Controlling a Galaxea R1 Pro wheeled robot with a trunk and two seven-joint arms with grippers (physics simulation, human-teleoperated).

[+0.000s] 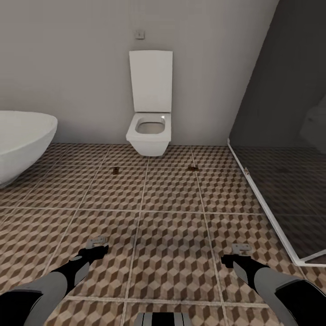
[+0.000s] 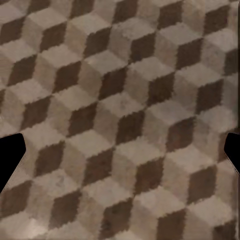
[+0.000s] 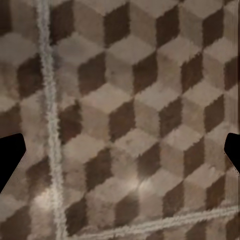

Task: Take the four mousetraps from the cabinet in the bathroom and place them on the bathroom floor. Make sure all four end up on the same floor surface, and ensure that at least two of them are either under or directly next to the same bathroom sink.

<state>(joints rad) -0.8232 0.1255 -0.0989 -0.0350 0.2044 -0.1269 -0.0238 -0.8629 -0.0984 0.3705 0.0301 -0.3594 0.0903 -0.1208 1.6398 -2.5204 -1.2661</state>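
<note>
Two mousetraps lie on the bathroom floor [image 1: 172,226] in front of the toilet: one tiny brown piece [image 1: 116,170] to its left and another [image 1: 193,168] to its right. A third small brown speck [image 1: 246,171] sits by the shower rail. My left gripper [image 1: 96,244] and right gripper [image 1: 241,250] hover low over the patterned tiles, both open with nothing between their fingers. Each wrist view looks straight down on bare tiles [image 2: 120,100] [image 3: 150,100], with dark fingertips [image 2: 10,160] [image 3: 10,160] far apart at the edges. The cabinet is out of view.
A white wall-hung toilet [image 1: 149,136] stands against the back wall. A white rounded bathtub [image 1: 22,140] bulges in from the left. A glass shower screen with a white floor rail [image 1: 267,203] runs along the right.
</note>
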